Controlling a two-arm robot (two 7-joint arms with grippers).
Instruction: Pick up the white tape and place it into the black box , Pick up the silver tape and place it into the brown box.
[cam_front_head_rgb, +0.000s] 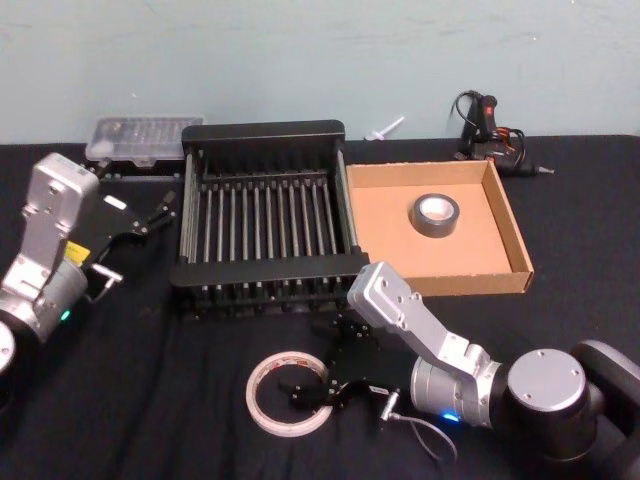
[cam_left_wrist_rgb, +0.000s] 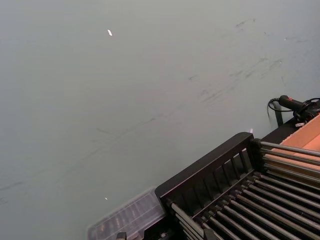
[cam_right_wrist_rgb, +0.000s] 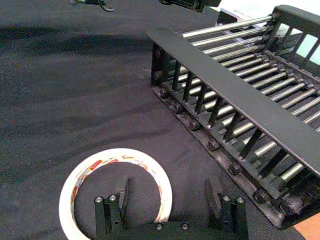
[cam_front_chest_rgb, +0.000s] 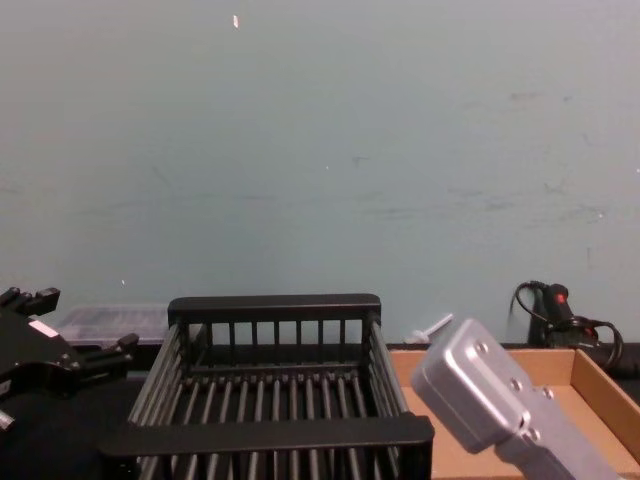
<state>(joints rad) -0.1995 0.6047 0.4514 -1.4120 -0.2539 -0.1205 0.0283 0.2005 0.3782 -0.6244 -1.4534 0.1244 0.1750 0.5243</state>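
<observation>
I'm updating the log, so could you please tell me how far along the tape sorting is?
Done: the silver tape lies in the brown box. In hand: the right gripper, jaws open, straddles the rim of the white tape on the table, not yet lifted. Left: grip it and place it into the black box. The left gripper waits beside the crate.

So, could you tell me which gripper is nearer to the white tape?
The right. The right gripper is open at the white tape, one finger inside the ring. The left gripper hangs open beyond the black box's left side.
</observation>
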